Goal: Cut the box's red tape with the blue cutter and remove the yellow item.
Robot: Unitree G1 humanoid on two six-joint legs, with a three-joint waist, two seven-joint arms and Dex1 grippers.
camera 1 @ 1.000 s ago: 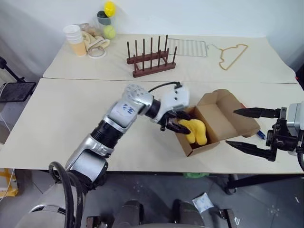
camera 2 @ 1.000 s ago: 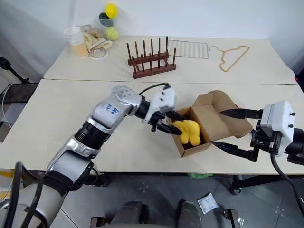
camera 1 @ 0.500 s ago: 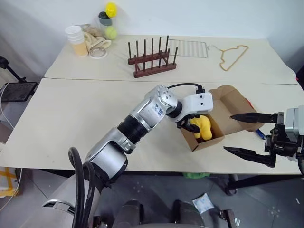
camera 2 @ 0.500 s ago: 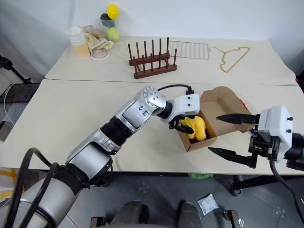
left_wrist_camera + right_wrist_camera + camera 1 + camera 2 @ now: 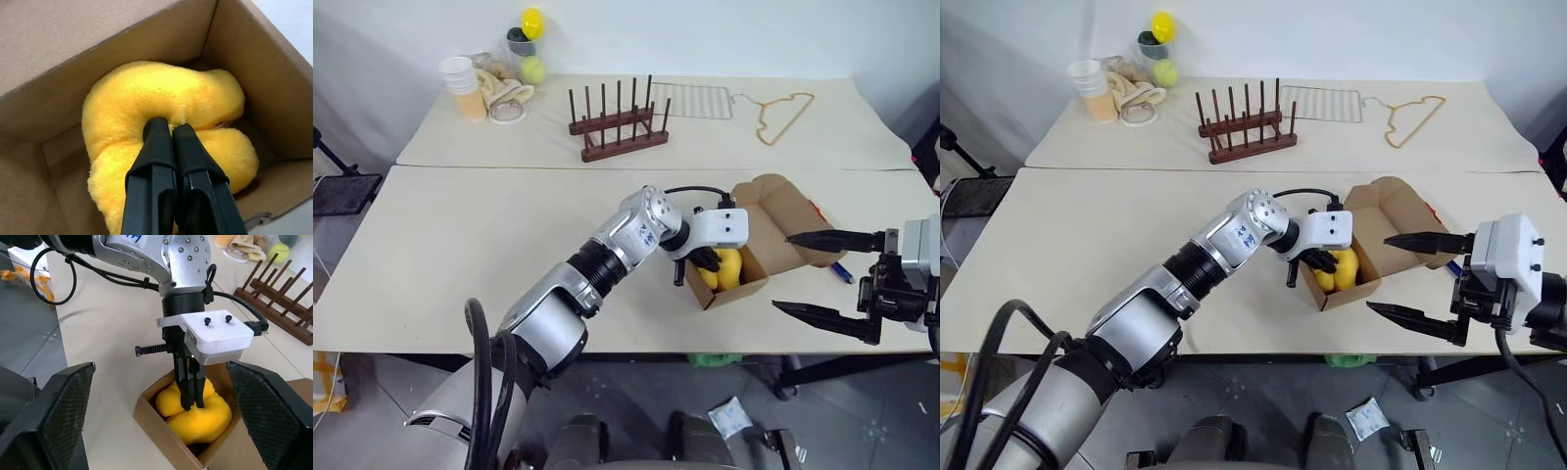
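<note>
The brown box (image 5: pixel 777 211) lies open on the near table, flaps spread, with a bit of red tape (image 5: pixel 815 207) on its far flap. Inside sits the yellow item (image 5: pixel 731 270), a lumpy plush. My left gripper (image 5: pixel 707 262) reaches into the box from the left. Its fingers (image 5: pixel 156 142) are pressed together, tips sunk into a fold of the plush (image 5: pixel 161 93). My right gripper (image 5: pixel 783 271) hangs open to the right of the box, touching nothing. The blue cutter (image 5: pixel 842 271) lies on the table behind that gripper.
On the far table stand a wooden peg rack (image 5: pixel 617 122), a wire grid (image 5: pixel 695 98), a wire hanger (image 5: pixel 783 113), stacked cups (image 5: pixel 460 83) and two balls (image 5: pixel 533 69). The near table's front edge runs just below the box.
My left gripper pushed further into the box and closed on the yellow plush. The right gripper stayed where it was, open.
</note>
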